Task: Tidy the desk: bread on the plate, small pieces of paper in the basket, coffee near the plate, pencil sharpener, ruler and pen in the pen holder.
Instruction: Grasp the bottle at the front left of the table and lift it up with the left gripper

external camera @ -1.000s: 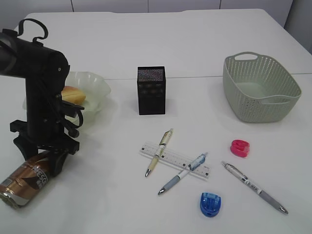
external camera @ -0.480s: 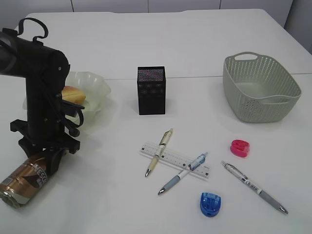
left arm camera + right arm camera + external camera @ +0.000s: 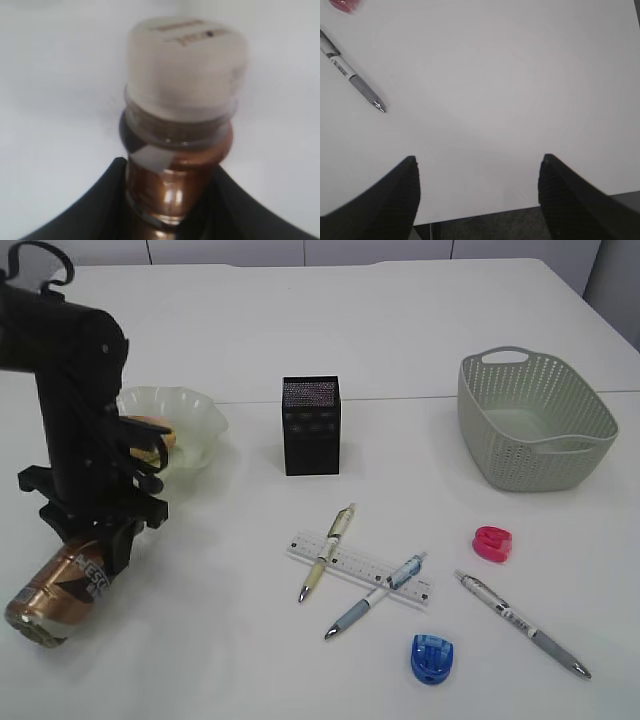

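Observation:
My left gripper [image 3: 92, 545] is shut on the neck end of the brown coffee bottle [image 3: 58, 587], which hangs tilted at the desk's [image 3: 220, 640] front left. In the left wrist view the coffee bottle's white cap [image 3: 186, 65] points up toward the camera and the black fingers [image 3: 95, 205] press both sides of its neck. The bread [image 3: 152, 431] lies on the pale green plate [image 3: 195, 412], just behind the arm. The ruler [image 3: 360, 568] lies under two pens [image 3: 327, 550]. My right gripper [image 3: 478, 160] is open over bare desk. No small pieces of paper show.
The black pen holder [image 3: 311, 425] stands mid-desk and the grey-green basket [image 3: 535, 420] at the right. A pink sharpener [image 3: 492, 543], a blue sharpener [image 3: 432, 658] and a third pen [image 3: 520, 625] lie front right. The desk's front edge [image 3: 485, 212] is below the right gripper.
My left gripper has closed on the coffee bottle and drawn it up and slightly right, so the bottle now hangs a little higher. Everything else has stayed put.

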